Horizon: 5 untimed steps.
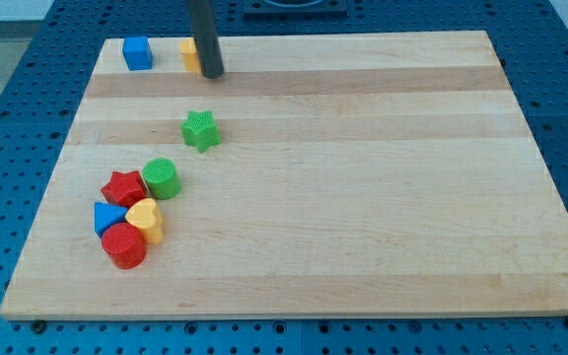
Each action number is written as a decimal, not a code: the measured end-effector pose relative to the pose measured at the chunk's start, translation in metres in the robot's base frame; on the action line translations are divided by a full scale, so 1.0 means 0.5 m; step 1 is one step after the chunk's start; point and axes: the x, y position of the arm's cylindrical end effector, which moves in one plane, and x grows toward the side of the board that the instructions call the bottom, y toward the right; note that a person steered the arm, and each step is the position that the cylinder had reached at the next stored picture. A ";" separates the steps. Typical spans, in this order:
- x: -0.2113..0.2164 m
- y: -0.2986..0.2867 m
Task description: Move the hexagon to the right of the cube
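Near the worktop's (363, 197) top-left corner, the yellow hexagon (187, 54) is seen just right of the blue cube (137, 53), half hidden by my tip (212, 74), which touches its right side. No hand is fitted. A further leftward push risks the hexagon being driven into the cube.

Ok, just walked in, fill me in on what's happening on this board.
A single arm with a dark rod is pushing blocks around a wooden board. My tip sits near the view's top left, against the right side of a yellow block, partly hidden, presumably the hexagon. The blue cube lies just left of it with a gap between them. A green star sits alone lower down, and five more blocks cluster at the lower left.
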 end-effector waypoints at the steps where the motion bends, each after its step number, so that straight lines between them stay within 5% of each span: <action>1: -0.022 0.034; 5: -0.045 -0.033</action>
